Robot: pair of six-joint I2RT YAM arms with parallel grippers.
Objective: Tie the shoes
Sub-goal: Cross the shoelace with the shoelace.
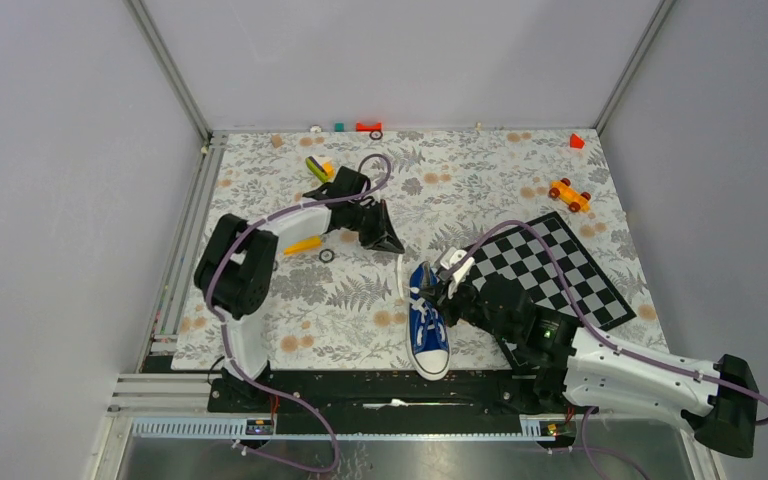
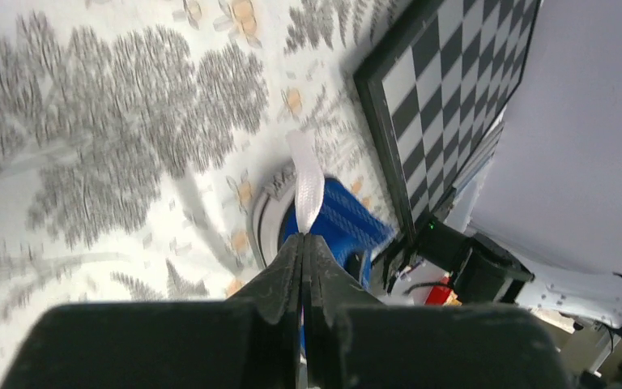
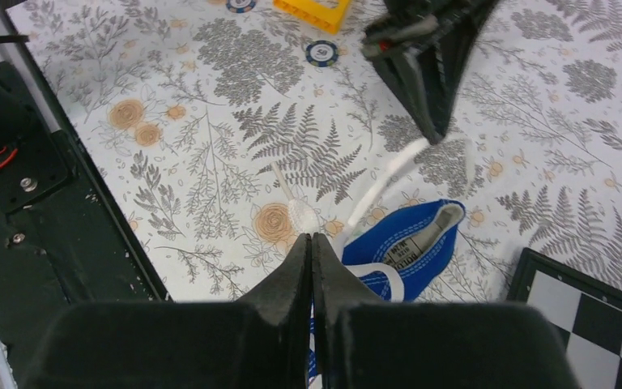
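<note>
At the middle of the near edge of the floral worktop (image 1: 360, 300), 2 grippers pinch the laces of 1 blue sneaker (image 1: 427, 330).

A black-and-white chessboard (image 1: 560, 270) lies by the worktop's right edge, just right of the sneaker, whose white toe cap points at the near edge. The left gripper (image 1: 392, 245) hangs beyond the heel, clenched on a white lace (image 2: 306, 182) that runs taut from its tips down to the shoe. The right gripper (image 3: 312, 239) sits at the shoe's right side, jaws pressed together on the other lace (image 3: 300, 215), close above the open collar. An orange toy car (image 1: 569, 195) rests near the far right corner, a red block (image 1: 576, 141) sits at that corner, and 2 small dark rings lie left of the left gripper.
</note>
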